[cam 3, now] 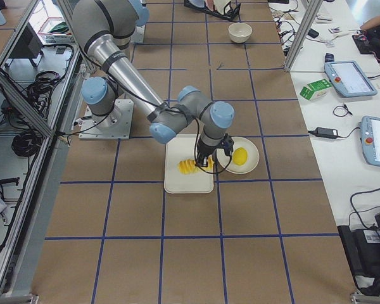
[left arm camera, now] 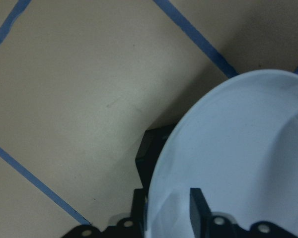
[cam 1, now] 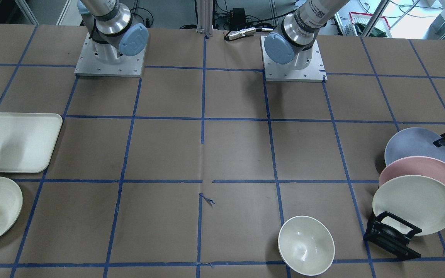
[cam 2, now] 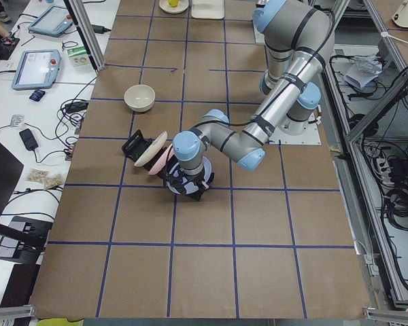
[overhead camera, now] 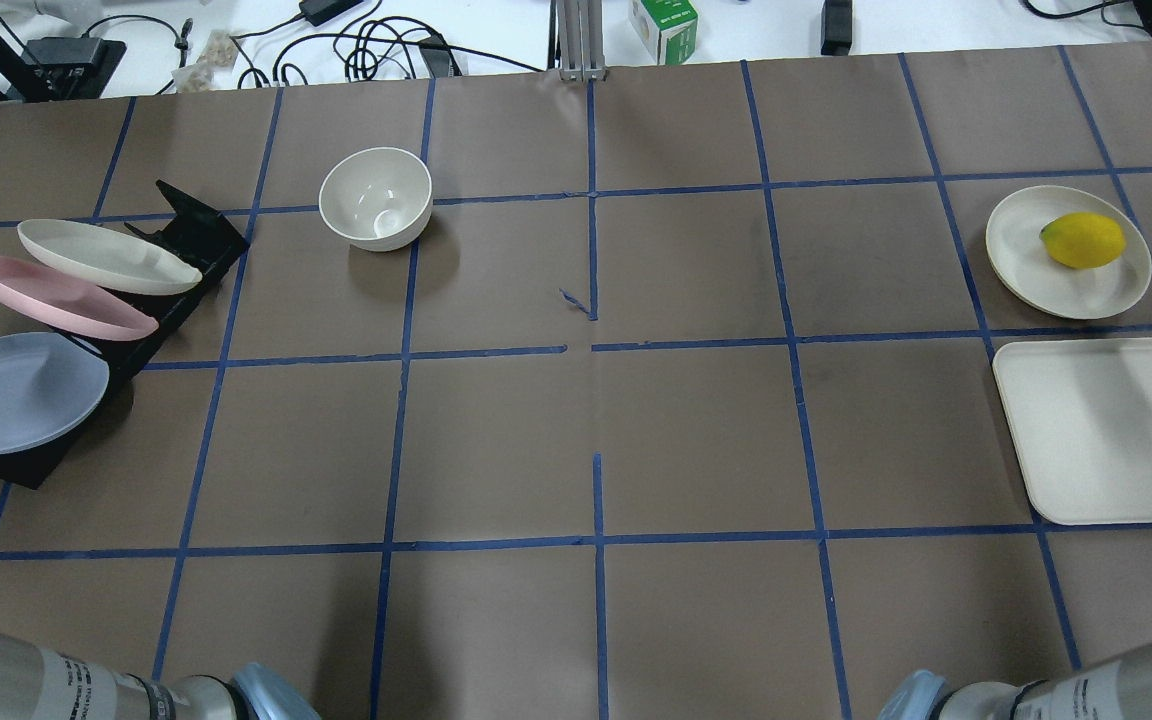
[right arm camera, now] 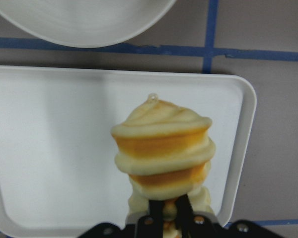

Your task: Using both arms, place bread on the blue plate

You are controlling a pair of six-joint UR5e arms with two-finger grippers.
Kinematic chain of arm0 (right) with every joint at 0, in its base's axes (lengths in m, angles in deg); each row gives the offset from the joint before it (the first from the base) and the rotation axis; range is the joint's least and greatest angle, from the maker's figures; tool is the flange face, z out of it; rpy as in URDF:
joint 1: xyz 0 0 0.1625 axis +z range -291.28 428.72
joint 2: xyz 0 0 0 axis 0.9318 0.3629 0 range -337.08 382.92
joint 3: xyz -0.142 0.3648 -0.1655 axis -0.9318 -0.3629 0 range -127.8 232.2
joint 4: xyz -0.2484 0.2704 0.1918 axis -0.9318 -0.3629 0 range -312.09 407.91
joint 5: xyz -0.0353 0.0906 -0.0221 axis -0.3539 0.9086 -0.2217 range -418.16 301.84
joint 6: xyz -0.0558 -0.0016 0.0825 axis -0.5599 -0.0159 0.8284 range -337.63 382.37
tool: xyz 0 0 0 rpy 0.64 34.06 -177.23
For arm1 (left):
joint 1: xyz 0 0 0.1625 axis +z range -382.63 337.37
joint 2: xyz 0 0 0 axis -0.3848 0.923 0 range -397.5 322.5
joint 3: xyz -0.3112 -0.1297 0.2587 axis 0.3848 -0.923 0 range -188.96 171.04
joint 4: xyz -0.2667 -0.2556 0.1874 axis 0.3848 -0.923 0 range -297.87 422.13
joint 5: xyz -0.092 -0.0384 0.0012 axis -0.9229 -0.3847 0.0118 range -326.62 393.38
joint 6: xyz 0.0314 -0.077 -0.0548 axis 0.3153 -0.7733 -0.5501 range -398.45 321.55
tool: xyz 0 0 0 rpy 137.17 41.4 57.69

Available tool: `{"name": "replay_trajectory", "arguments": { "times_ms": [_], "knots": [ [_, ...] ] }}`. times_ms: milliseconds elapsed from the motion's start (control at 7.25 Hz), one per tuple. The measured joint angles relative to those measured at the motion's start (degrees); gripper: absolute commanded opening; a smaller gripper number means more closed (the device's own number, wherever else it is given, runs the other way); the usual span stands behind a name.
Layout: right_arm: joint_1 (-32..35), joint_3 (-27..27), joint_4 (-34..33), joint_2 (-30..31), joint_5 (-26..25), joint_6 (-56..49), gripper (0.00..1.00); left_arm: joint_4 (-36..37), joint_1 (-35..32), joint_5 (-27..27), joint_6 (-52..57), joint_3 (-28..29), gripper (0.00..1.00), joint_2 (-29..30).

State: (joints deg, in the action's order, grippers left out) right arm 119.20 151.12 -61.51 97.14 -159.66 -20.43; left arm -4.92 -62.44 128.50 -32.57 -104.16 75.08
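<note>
Brown paper w/ a blue tape grid covers the surface (overhead camera: 696, 440).

At its left end a black rack (overhead camera: 186, 235) holds three tilted plates in a row: white plate (overhead camera: 106, 257), pink plate (overhead camera: 56, 297), then blue plate (left arm camera: 248, 148), nearest the robot. A white bowl (overhead camera: 376, 197) sits apart from the rack, toward the middle.

Left end effector (left arm camera: 169, 203) is at the blue plate's rim. Its fingers (left arm camera: 198, 210) straddle the edge, one on the inner face, the other behind the rim. A strip of plate shows btwn the inner finger and the edge, so can't tell if it's clamped or just around the rim. The plate's lower part still sits at the rack.

Right end effector (right arm camera: 171, 212) is at the opposite end, fingers drawn close together and pinched on one end of the bread (right arm camera: 161, 148). The ridged yellow-orange loaf sticks out from the fingers, raised over a cream tray (overhead camera: 1096, 440), approx. above its edge.

Just beyond the tray, a small white dish (overhead camera: 1026, 260) carries a yellow fruit (overhead camera: 1082, 240).

Bread and blue plate are well apart, at opposite ends of the surface.
</note>
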Motion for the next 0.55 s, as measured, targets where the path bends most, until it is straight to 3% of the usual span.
{"name": "replay_trajectory", "arguments": {
  "times_ms": [552],
  "knots": [
    [11.9, -0.1, 10.6, 8.3, 2.5, 8.5, 0.00, -0.6, 0.2, 0.4, -0.1, 0.2, 0.00, -0.4]
  ]
}}
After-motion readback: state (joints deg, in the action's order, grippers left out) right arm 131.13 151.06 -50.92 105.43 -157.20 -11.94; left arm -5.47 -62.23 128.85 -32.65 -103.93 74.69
